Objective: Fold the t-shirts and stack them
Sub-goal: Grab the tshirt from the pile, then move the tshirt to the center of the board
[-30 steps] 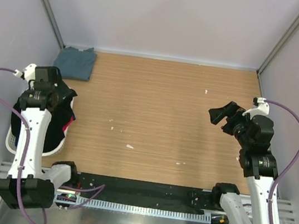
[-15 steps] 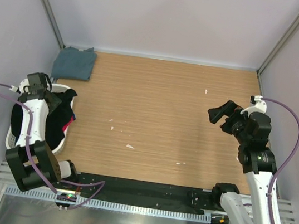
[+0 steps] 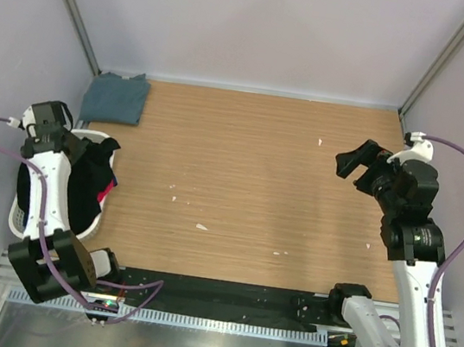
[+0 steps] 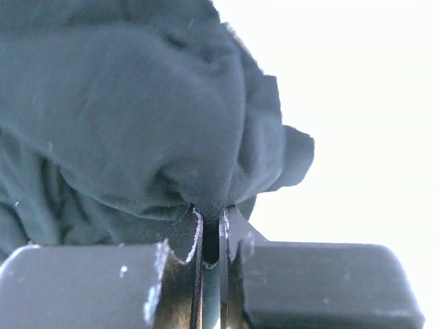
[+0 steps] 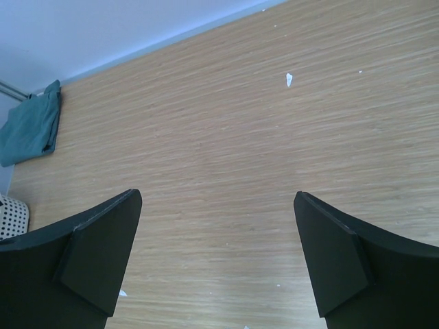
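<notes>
The black t-shirt lay heaped in the white laundry basket, which sat at the left edge of the bench, toward the near corner. The left gripper was down at the basket. Its fingers were pressed together on a bunched fold of that dark cloth, seen close up in the left wrist view. The slate grey-blue t-shirt rested folded in the far left corner of the bench, apart from the basket. Well away, near the right edge, the right gripper hung above the wood with its fingers spread wide, holding nothing.
</notes>
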You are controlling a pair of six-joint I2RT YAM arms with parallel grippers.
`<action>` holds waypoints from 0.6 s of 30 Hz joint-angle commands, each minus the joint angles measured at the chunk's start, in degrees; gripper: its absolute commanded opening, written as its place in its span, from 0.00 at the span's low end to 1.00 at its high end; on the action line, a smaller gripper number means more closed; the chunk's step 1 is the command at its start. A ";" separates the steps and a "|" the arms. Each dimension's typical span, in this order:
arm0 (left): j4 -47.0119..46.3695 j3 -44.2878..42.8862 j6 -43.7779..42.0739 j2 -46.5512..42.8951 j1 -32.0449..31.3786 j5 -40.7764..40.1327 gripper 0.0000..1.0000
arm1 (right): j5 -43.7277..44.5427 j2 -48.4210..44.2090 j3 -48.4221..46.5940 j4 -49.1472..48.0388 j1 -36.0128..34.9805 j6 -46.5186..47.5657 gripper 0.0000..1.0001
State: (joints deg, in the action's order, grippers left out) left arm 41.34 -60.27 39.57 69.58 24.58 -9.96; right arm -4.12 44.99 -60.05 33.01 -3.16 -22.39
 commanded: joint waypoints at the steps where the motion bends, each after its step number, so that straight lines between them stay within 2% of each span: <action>1: 0.13 -8.01 -1.87 -6.73 -1.02 6.34 0.00 | 2.88 0.71 -3.31 0.56 -0.18 0.16 1.00; 5: 4.88 -17.14 -2.22 -9.90 -7.77 6.01 0.00 | 8.24 2.11 -4.37 2.40 -0.18 -2.65 1.00; 6: 5.32 -21.16 -1.87 -10.25 -12.92 4.96 0.00 | 8.86 2.46 -4.37 3.01 -0.18 -3.44 1.00; 8: 5.85 -25.31 -1.43 -9.91 -18.92 2.32 0.00 | 8.87 2.38 -3.85 3.28 -0.27 -3.80 1.00; 9: 5.77 -30.47 -1.34 -8.08 -26.26 0.57 0.00 | 8.52 2.12 -3.67 3.02 -0.18 -3.71 1.00; 11: 5.94 -36.20 -1.86 -5.00 -33.50 -1.63 0.00 | 8.69 0.46 -3.32 2.93 -0.27 -3.54 1.00; 12: 6.03 -39.02 -2.48 -3.42 -37.37 -6.17 0.00 | 9.56 -0.08 -3.40 3.45 -0.27 -3.54 1.00; 13: 6.20 -44.96 -4.31 0.86 -46.46 -9.00 0.00 | 10.70 -0.60 -3.58 3.98 -0.18 -3.45 1.00; 15: 6.47 -50.62 -6.69 5.72 -54.95 -17.59 0.00 | 14.56 -1.66 -4.81 6.52 -0.27 -3.54 1.00; 16: 6.73 -56.91 -8.62 11.48 -63.17 -20.16 0.00 | 15.97 -1.92 -5.25 7.49 -0.18 -3.54 1.00; 18: 7.26 -62.05 -9.95 17.22 -69.81 -23.60 0.00 | 19.39 -2.54 -6.65 10.38 -0.27 -3.36 1.00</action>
State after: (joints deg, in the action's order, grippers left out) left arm 49.39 -116.29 34.09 78.74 -36.01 -23.55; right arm 8.14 43.75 -62.94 40.12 -3.27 -25.61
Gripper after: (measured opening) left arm 0.047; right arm 0.996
